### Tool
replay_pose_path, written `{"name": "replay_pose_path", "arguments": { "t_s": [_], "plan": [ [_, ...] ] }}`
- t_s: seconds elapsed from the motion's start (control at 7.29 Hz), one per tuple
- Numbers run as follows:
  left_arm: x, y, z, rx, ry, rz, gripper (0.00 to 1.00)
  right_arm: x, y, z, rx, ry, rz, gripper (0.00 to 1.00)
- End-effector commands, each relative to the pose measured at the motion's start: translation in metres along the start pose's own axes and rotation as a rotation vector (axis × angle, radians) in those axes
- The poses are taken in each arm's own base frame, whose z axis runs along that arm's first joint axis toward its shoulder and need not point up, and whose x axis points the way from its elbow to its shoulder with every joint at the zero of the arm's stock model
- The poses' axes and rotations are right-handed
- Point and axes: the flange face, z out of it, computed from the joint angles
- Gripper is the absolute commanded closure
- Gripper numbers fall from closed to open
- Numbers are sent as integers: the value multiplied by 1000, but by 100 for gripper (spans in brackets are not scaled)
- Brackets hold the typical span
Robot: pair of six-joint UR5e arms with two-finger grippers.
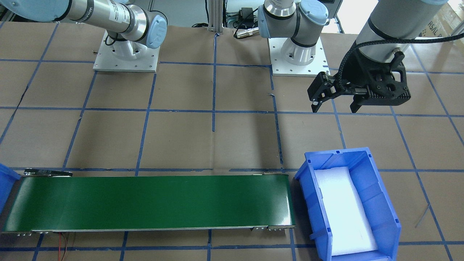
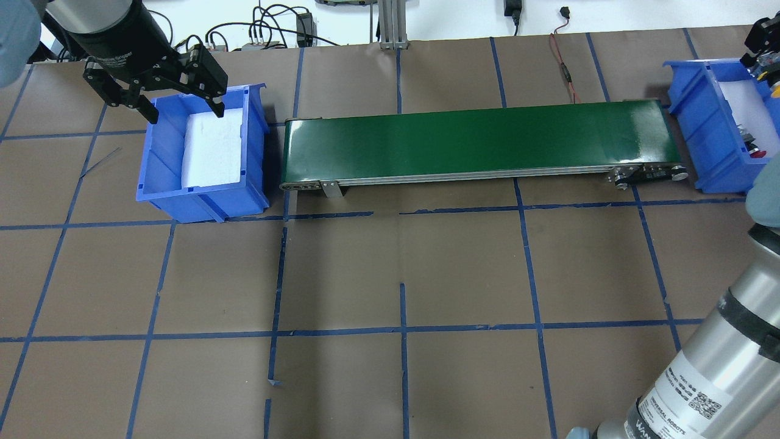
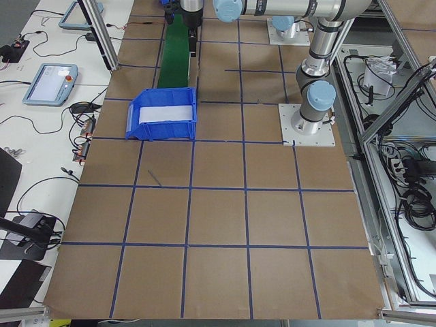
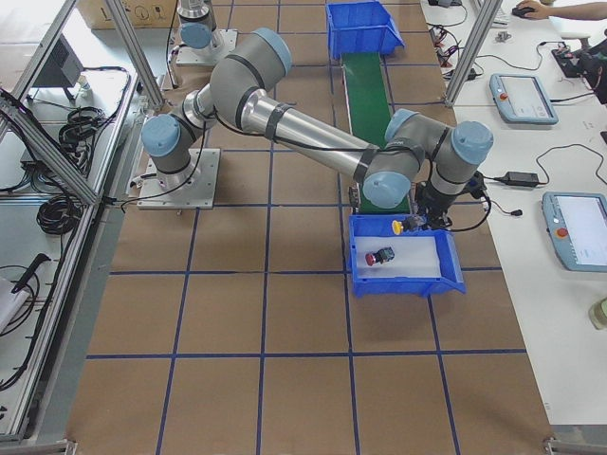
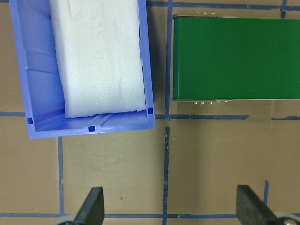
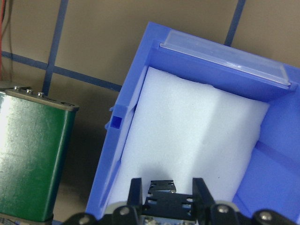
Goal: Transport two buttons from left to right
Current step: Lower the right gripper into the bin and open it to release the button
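Note:
The red button lies on the white foam of the right blue bin, and its red cap shows at the overhead view's right edge. My right gripper hangs low over this bin. It is shut on the dark contact block of the yellow button, whose cap sticks out sideways. My left gripper is open and holds nothing. It hovers beside the left blue bin, which contains only white foam.
A green conveyor belt with nothing on it runs between the two bins. Brown paper with a blue tape grid covers the table. Both arm bases stand on white plates. Cables and tablets lie on side desks.

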Motion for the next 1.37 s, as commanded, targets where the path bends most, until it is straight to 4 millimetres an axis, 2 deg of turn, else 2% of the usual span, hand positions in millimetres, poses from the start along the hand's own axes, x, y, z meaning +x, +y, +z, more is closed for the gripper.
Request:
{"name": "replay_pose_path", "arguments": {
  "t_s": [0.0, 0.41, 1.1, 1.23],
  "plan": [
    [-1, -1, 1, -1, 0, -2, 0, 31, 4, 36, -14, -25, 18, 95],
    [-1, -1, 1, -1, 2, -2, 0, 39, 0, 83, -44, -60, 24, 95],
    [-1, -1, -1, 3, 0, -2, 0, 51, -8, 118, -35, -51, 26, 95],
    [-2, -1, -1, 2, 0, -3, 0, 56, -13, 120, -25, -46, 26, 95]
  ]
}}
